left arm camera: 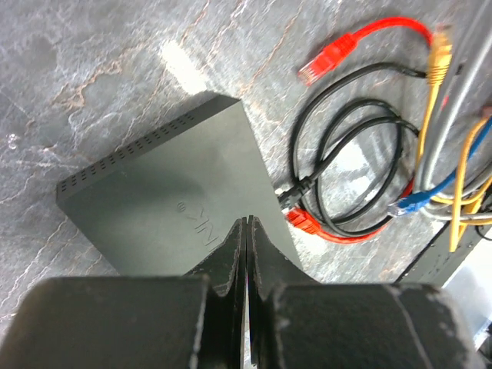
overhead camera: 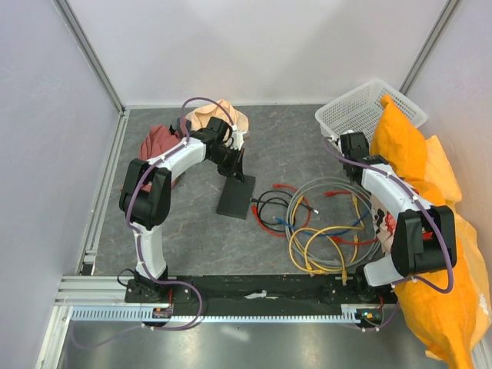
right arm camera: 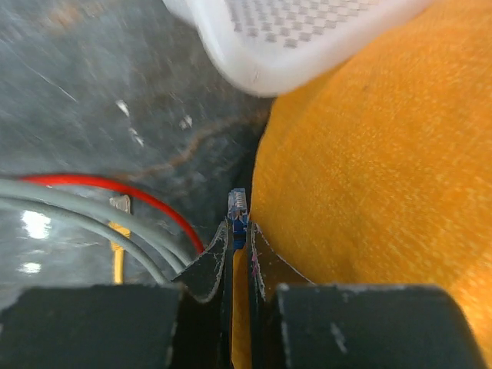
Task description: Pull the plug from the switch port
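Observation:
The switch point(overhead camera: 237, 197) is a flat matte black box on the grey table; in the left wrist view point(left arm camera: 169, 192) it lies just below my fingers. A black plug point(left arm camera: 287, 195) and a red plug point(left arm camera: 306, 223) sit against its right edge; I cannot tell whether either is seated in a port. My left gripper point(left arm camera: 246, 223) is shut and empty, hovering over the switch's far end; it also shows in the top view point(overhead camera: 236, 169). My right gripper point(right arm camera: 239, 228) is shut on a small blue plug point(right arm camera: 238, 206), beside the orange cloth point(right arm camera: 369, 169) near the basket.
A tangle of grey, yellow, red, blue and black cables point(overhead camera: 330, 227) lies right of the switch. A white basket point(overhead camera: 369, 111) stands at the back right, and the orange cloth point(overhead camera: 453, 254) runs along the right side. A peach hat point(overhead camera: 219, 115) and a dark red cloth point(overhead camera: 157, 142) lie at the back left.

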{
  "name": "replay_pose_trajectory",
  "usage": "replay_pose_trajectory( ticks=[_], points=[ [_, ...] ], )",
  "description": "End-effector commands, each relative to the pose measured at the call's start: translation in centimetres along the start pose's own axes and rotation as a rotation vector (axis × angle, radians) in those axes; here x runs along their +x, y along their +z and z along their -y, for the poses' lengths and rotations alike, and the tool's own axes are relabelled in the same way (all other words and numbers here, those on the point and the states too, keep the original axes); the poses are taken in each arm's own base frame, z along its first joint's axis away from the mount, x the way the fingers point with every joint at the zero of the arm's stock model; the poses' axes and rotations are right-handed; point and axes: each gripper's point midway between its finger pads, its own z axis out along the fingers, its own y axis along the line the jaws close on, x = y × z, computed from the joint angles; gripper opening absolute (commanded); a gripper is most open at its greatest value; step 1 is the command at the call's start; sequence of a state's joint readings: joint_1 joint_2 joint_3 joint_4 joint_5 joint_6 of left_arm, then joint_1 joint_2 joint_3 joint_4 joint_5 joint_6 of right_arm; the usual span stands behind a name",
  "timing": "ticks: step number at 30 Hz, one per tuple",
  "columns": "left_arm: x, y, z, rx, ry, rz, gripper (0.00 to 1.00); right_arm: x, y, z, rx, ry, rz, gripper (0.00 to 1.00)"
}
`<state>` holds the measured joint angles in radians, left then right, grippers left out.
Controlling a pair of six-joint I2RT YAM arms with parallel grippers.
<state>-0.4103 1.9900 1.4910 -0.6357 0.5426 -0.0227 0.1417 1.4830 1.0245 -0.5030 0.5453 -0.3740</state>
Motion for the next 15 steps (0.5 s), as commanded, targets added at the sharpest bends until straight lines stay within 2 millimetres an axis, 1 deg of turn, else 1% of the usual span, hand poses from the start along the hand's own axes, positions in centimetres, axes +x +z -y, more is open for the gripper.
replay_pose_trajectory(
  ticks=[1, 2, 3, 4, 5, 6, 7, 8, 9, 10, 11, 12, 13, 14, 15],
  points=[
    [-1.4, 0.0, 0.9, 0.028, -0.007, 0.029, 0.02, 2.2, 0.4, 2.8, 0.162, -0.117, -0.043, 0.09],
    [-1.3, 0.1, 0.9, 0.029, -0.001, 0.028, 0.02, 2.1, 0.5, 2.8, 0.156, -0.131, -0.037, 0.30],
    [-1.3, 0.1, 0.8, 0.026, 0.001, 0.027, 0.02, 1.6, 0.2, 2.9, 0.148, -0.125, -0.014, 0.71],
    [-1.0, 0.1, 0.8, 0.026, -0.001, 0.022, 0.02, 0.6, 0.1, 2.3, 0.096, -0.115, 0.028, 0.95],
    [-0.9, 0.3, 0.7, 0.024, -0.003, 0.018, 0.02, -0.8, -0.6, 2.8, 0.078, -0.076, 0.060, 0.98],
    [-0.8, 0.3, 0.7, 0.024, -0.003, 0.014, 0.02, -1.8, -1.2, 2.9, 0.055, -0.040, 0.093, 0.98],
    [-0.6, 0.4, 0.6, 0.024, -0.006, 0.013, 0.02, -2.7, -1.9, 1.5, -0.054, -0.018, 0.130, 0.98],
    [-0.6, 0.4, 0.7, 0.024, -0.004, 0.013, 0.02, -5.3, -3.5, 1.4, -0.127, 0.053, 0.207, 0.98],
    [-0.5, 0.4, 0.5, 0.022, -0.005, 0.013, 0.02, -6.6, -4.7, 0.5, -0.221, 0.086, 0.252, 0.98],
    [-0.4, 0.5, 0.5, 0.021, -0.003, 0.013, 0.02, -8.1, -7.0, -3.2, -0.475, 0.088, 0.319, 0.98],
    [-0.4, 0.6, 0.4, 0.020, 0.001, 0.015, 0.02, -10.5, -9.5, -3.9, -0.594, 0.123, 0.390, 0.98],
    [-0.4, 0.7, 0.3, 0.014, 0.005, 0.016, 0.02, -11.2, -10.6, -5.8, -0.711, 0.102, 0.403, 0.98],
    [-0.5, 0.8, 0.2, 0.008, 0.011, 0.020, 0.02, -11.9, -12.5, -7.8, -0.826, 0.073, 0.433, 0.98],
    [-0.5, 0.8, 0.2, 0.006, 0.023, 0.020, 0.02, -12.6, -13.8, -9.0, -0.899, 0.061, 0.466, 0.98],
    [-0.8, 0.6, 0.1, -0.003, 0.030, 0.027, 0.02, -13.1, -13.9, -10.1, -0.929, 0.074, 0.464, 0.98]
  ],
)
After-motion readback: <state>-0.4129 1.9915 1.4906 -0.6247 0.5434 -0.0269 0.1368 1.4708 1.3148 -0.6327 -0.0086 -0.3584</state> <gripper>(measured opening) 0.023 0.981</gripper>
